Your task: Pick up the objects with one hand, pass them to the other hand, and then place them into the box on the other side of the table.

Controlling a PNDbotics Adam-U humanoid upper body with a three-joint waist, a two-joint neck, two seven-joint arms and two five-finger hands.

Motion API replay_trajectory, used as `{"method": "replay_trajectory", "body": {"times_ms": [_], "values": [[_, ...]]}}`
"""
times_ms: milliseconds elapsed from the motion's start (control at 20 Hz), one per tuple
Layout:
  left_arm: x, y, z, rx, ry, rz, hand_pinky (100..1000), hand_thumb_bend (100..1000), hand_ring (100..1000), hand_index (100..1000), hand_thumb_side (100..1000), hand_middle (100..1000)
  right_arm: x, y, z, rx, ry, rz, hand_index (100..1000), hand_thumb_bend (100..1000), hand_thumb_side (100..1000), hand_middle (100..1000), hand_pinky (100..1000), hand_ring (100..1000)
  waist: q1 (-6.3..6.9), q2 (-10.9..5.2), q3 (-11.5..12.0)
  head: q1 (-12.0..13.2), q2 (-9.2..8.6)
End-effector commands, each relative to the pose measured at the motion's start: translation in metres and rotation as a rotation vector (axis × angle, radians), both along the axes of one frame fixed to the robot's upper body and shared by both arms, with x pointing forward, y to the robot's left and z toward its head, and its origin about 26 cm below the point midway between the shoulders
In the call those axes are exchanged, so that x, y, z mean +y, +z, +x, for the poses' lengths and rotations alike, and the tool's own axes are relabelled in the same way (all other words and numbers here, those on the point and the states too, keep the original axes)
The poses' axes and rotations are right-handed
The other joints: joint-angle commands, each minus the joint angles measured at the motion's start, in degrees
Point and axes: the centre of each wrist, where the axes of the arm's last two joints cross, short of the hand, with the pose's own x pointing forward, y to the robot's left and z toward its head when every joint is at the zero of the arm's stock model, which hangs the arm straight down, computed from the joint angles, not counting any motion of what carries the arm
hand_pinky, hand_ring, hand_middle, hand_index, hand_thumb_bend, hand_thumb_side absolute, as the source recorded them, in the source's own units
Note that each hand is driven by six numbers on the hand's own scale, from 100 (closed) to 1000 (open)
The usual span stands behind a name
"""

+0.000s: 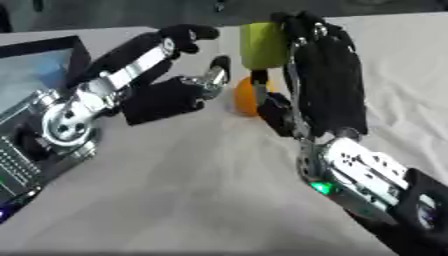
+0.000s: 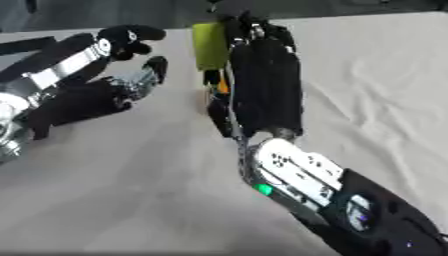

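My right hand [image 1: 325,75] reaches across the middle of the table with its fingers curled round a yellow-green block [image 1: 262,45], held upright above the cloth. Just behind it, an orange round object [image 1: 246,98] lies on the table, half hidden by the right thumb. My left hand [image 1: 166,85] comes in from the left, open, its fingers spread towards the block with a small gap between. In the right eye view the block [image 2: 210,46] shows at the top and the orange object is almost wholly hidden.
A black-rimmed box [image 1: 39,65] with a bluish inside sits at the left edge of the table, behind my left arm. A pale, creased cloth [image 1: 192,190] covers the table.
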Motion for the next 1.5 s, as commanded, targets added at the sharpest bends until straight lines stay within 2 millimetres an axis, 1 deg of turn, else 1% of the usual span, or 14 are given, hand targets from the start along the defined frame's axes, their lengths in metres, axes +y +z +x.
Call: {"method": "replay_trajectory", "body": {"times_ms": [50, 500, 1150, 1500], "values": [[0.0022, 0.0052, -0.0023, -0.009, 0.0, 0.02, 1000, 100, 959, 980, 925, 965, 0.0007, 0.0094, -0.0041, -0.06, 0.007, 0.006, 575, 100, 100, 591, 776, 676, 0.61, -0.03, -0.1, 0.4, -0.43], [0.0026, 0.0054, -0.0021, 0.007, -0.041, 0.041, 1000, 100, 964, 978, 955, 967, 0.0052, 0.0085, -0.0066, -0.096, 0.045, 0.004, 574, 100, 100, 590, 775, 672, 0.53, 0.4, -0.2, 0.9, -0.87], [0.0022, 0.0078, -0.0021, -0.01, -0.044, 0.03, 1000, 100, 965, 975, 938, 964, 0.007, 0.0079, -0.0076, -0.129, 0.122, 0.031, 568, 100, 100, 586, 769, 665, 0.56, 0.7, -0.4, 1.6, -0.95], [0.0019, 0.0087, -0.0021, -0.028, -0.041, 0.02, 1000, 100, 965, 976, 929, 964, 0.0082, 0.0058, -0.0085, -0.141, 0.162, 0.047, 565, 100, 100, 585, 767, 662, 0.59, 0.72, -0.4, 1.8, -1.32]]}}
